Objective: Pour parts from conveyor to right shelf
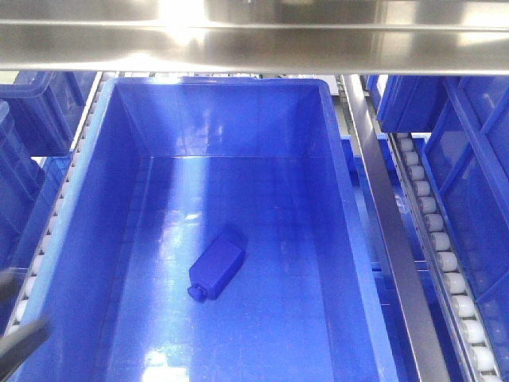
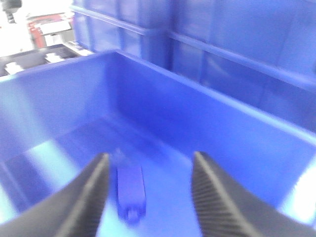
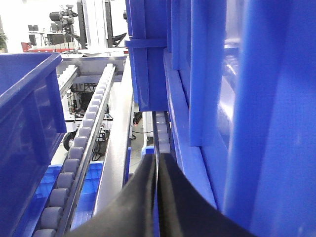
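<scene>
The front view shows the steel-framed rack's white roller tracks [image 1: 436, 227] flanking the large glossy blue plastic bin [image 1: 127, 199]. The small bright blue rectangular block [image 1: 215, 268] lies flat on the bin floor, long axis diagonal, stud toward the near left. The left hand [image 2: 148, 192] hovers wide open at the bin's near left corner, empty. The right hand [image 3: 158, 192] is pressed closed, holding nothing.
</scene>
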